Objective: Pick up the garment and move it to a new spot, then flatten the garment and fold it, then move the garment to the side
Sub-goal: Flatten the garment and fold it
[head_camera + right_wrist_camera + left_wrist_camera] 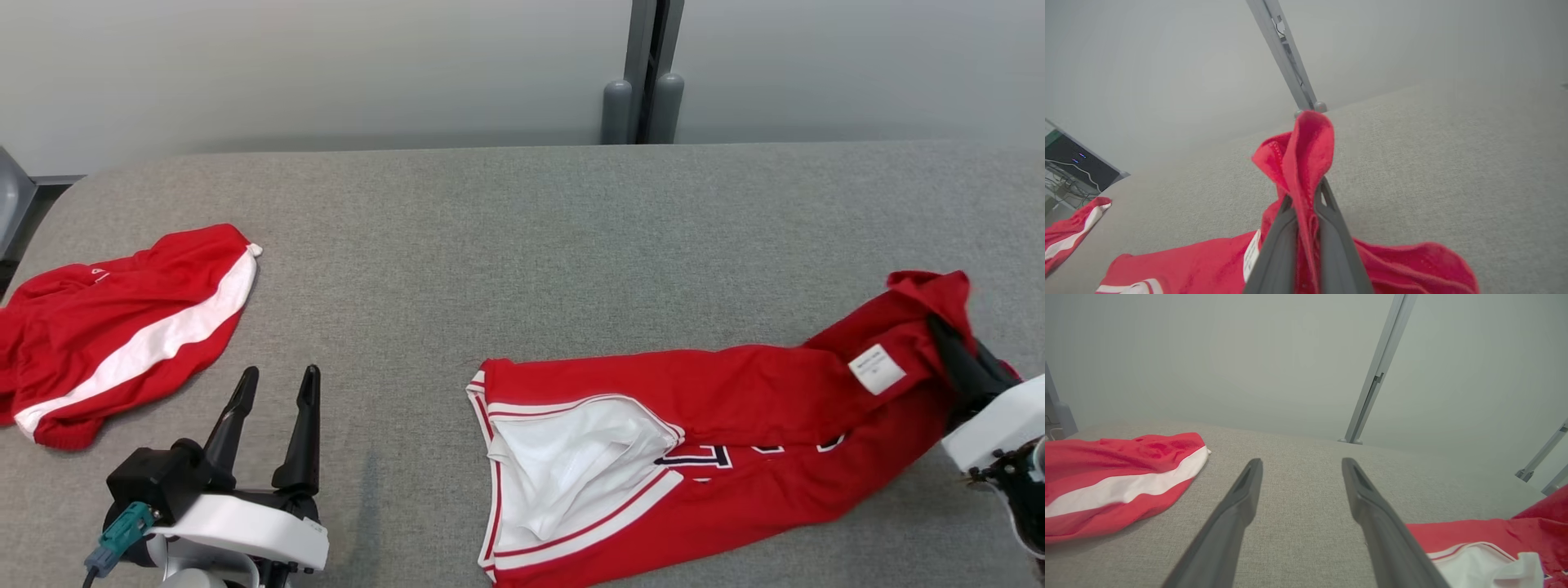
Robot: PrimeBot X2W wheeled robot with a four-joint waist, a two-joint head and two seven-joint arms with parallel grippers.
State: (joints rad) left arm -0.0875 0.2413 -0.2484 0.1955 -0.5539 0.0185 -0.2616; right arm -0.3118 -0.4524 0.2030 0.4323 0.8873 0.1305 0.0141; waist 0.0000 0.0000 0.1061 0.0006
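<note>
L arm sits low at the near left of the grey table (531,245). The left gripper (279,374) points away from the robot, its two dark fingers spread wide w/ nothing between them, over bare surface. R arm comes in from the far right, and the right gripper (947,339) is angled up and inward, clamped tight on one end of the red jersey (735,408). That end is lifted a little. The rest lies stretched across the table's right half, w/ a white-lined, trimmed opening at its left end and a white tag (876,368) near the grip. The head view has the fingertips half buried in cloth, but the rt wrist view gives the pinch plainly: right gripper (1306,194) closed, w/ a bunch of red jersey (1298,151) standing up past the tips. The left wrist view shows the left gripper (1301,462) aimed at open table, red jersey (1474,535) off to its right. A second red garment (122,327) w/ a white stripe lies crumpled by the table's left edge, well apart from the jersey. The jersey's near edge runs off the head view's bottom. Between the two garments and toward the far edge – below a grey post (649,73) – the surface is bare.
</note>
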